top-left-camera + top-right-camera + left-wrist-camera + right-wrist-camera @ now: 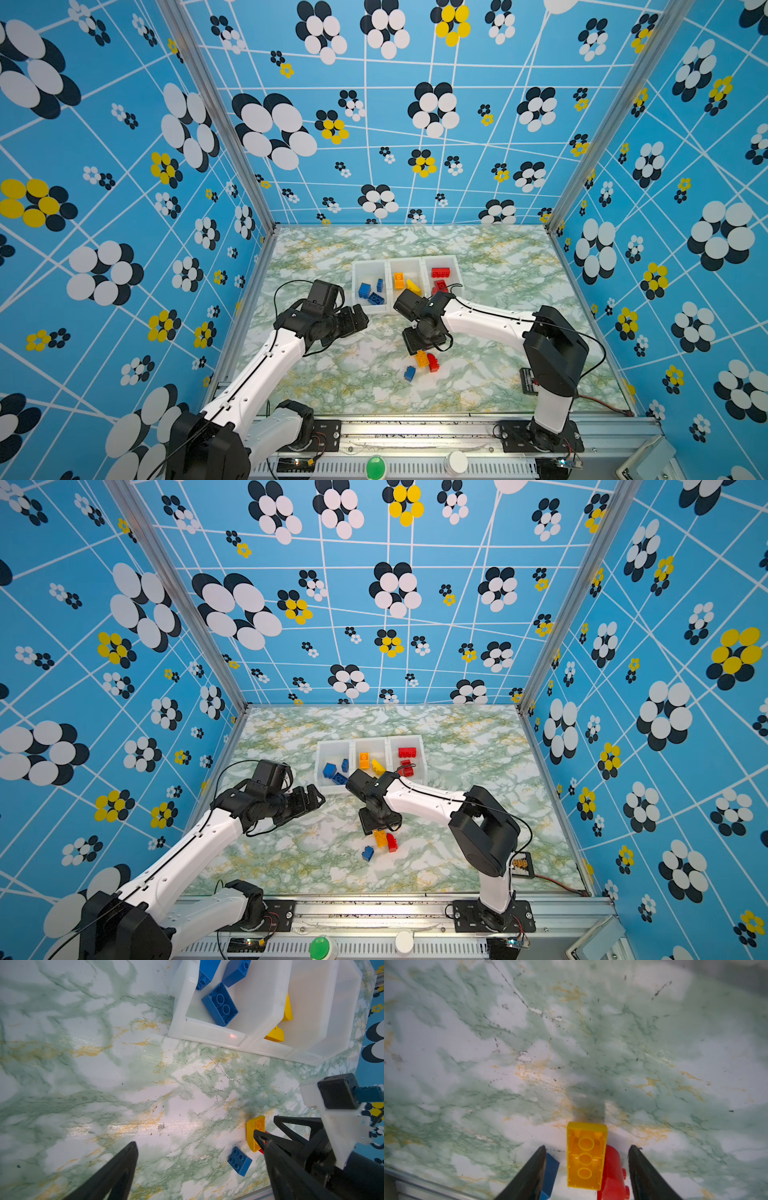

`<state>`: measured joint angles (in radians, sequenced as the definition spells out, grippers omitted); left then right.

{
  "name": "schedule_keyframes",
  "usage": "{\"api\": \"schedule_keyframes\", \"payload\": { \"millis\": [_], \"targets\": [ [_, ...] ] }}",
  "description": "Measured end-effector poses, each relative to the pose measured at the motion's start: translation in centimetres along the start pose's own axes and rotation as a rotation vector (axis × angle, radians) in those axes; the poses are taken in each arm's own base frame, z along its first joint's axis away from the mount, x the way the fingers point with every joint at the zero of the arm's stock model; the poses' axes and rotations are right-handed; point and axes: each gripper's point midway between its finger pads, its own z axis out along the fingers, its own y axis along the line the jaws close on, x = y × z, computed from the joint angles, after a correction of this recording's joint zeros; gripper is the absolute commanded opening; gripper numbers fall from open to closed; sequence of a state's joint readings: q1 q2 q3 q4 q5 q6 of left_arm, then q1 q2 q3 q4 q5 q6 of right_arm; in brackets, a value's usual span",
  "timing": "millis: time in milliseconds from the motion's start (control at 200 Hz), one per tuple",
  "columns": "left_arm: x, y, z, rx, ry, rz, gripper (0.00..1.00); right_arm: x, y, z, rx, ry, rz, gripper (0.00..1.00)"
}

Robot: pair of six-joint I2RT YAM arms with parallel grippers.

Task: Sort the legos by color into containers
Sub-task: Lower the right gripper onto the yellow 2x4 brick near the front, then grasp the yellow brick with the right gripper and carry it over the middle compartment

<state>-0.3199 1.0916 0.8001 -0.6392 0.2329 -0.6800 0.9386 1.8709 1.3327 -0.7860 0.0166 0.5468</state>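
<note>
**Yellow brick next, minus the red**

Right claw (pixel 587 1146) low over the table (pixel 498 270), parted, gripping nothing, straddling the touching yellow brick (pixel 586 1159) and red brick (pixel 612 1169). Shift off the red before closing; mind the blue brick (pixel 239 1160) just beside. Then lift and drop into the middle of the white bins (pixel 389 274). Left claw (pixel 194 1138) spread wide, empty, near the bins. No legible writing; print on a black tag (pixel 528 380) by the right arm too small to read.

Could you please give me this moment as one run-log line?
right hand: open, astride yellow brick and red brick | left hand: open, empty | table: blue brick loose too | bins: one colour each
</note>
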Motion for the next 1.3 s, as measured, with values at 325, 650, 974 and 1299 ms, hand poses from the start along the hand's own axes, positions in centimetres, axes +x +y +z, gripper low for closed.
{"api": "schedule_keyframes", "payload": {
  "millis": [325,650,974,1299],
  "targets": [
    [0.0,-0.1,-0.1,0.003,-0.004,0.001,0.96,0.3,0.0,1.9,0.015,0.032,-0.003,0.57],
    [0.0,0.0,-0.2,0.002,-0.002,0.001,0.96,0.5,-0.1,2.1,0.017,0.036,-0.002,0.40],
    [0.0,0.0,-0.2,0.002,-0.003,0.001,0.96,0.3,0.0,2.1,0.012,0.028,-0.002,0.29],
    [0.0,-0.1,-0.2,0.003,-0.004,0.002,0.97,0.2,0.1,1.1,0.007,0.016,0.001,0.27]
  ]
}}
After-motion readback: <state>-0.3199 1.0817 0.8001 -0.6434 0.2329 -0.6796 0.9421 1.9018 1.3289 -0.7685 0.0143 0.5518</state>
